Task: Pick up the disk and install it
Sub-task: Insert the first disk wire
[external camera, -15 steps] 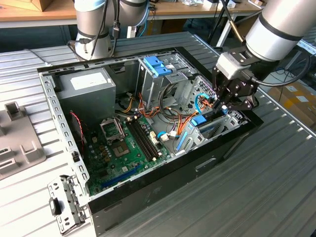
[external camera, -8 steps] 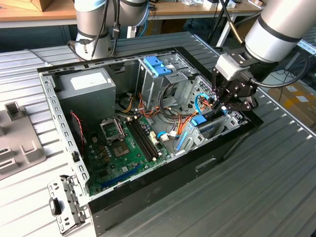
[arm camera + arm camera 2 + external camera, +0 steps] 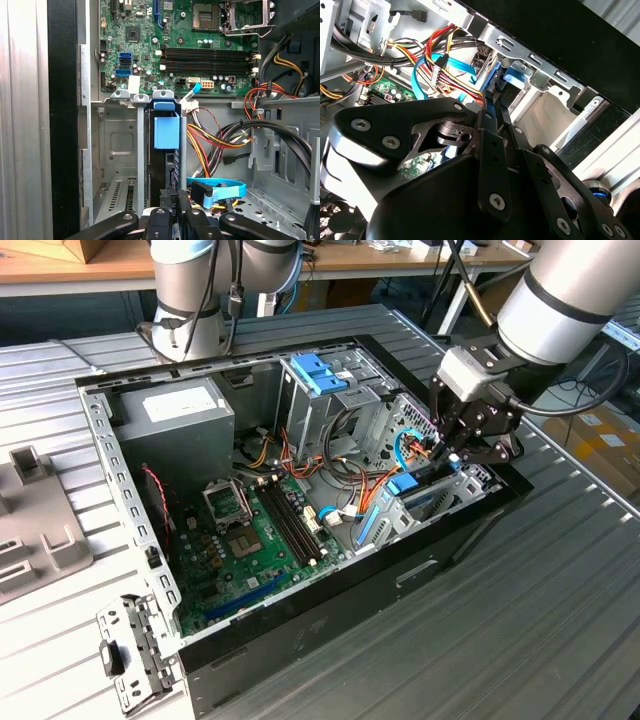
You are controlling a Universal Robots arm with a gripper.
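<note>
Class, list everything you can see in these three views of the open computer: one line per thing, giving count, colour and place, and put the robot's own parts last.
computer case: one, black, lying open on the ribbed table.
motherboard: one, green, on the case floor.
power supply: one, grey with white sticker, rear corner of the case.
drive cage: one, metal with light-blue top, beside the power supply.
disk: one, blue rail end showing, standing in the front bay slot.
cables: a bundle, red, yellow, orange, blue and black, beside the bay.
bracket: one, silver, on the table outside the case.
gripper: one, black, over the bay at the disk.
</note>
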